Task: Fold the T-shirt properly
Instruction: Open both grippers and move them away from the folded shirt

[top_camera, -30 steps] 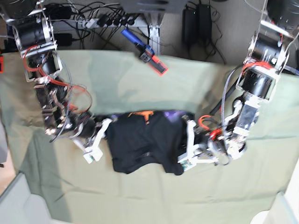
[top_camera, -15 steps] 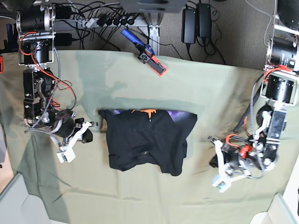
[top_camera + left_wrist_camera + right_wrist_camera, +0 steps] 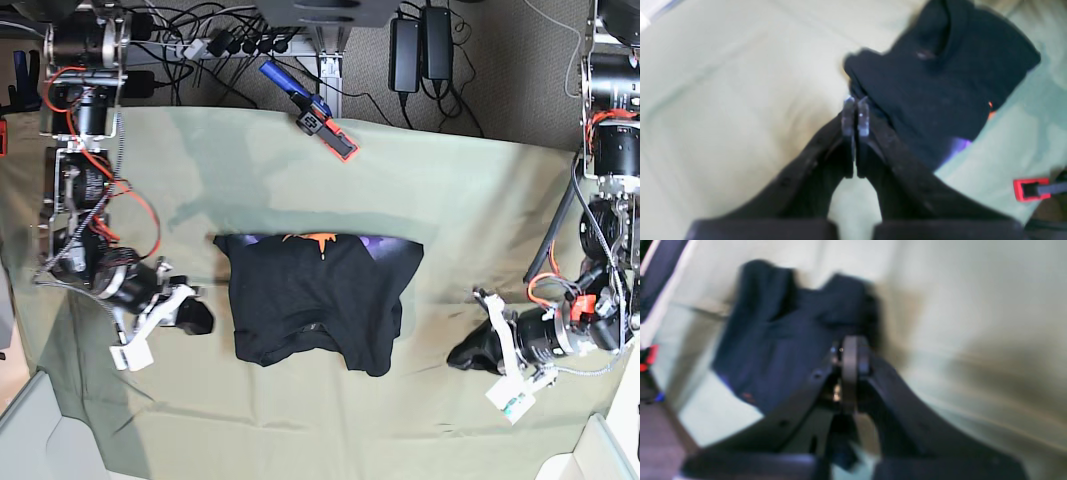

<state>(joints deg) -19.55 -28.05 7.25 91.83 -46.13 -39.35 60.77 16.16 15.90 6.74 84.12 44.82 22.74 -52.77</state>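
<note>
The black T-shirt [image 3: 312, 300] lies folded in a rough square on the middle of the pale green cloth, with orange and purple print along its far edge. In the left wrist view the shirt [image 3: 940, 83] lies just past my left gripper [image 3: 855, 111], which is shut and empty. In the base view that gripper [image 3: 458, 357] is to the right of the shirt, apart from it. My right gripper [image 3: 850, 351] is shut and empty, with the shirt [image 3: 783, 336] ahead on its left. In the base view it [image 3: 205, 320] sits close to the shirt's left edge.
The pale green cloth [image 3: 480, 200] covers the table. A blue tool with a red end [image 3: 318, 118] lies at the far edge; its red end shows in the left wrist view [image 3: 1030, 188]. Cables and power bricks [image 3: 420, 50] lie behind the table.
Both grippers have drawn back from the shirt's sides, left arm to the right, right arm to the left. The shirt lies let go and has settled flat.
</note>
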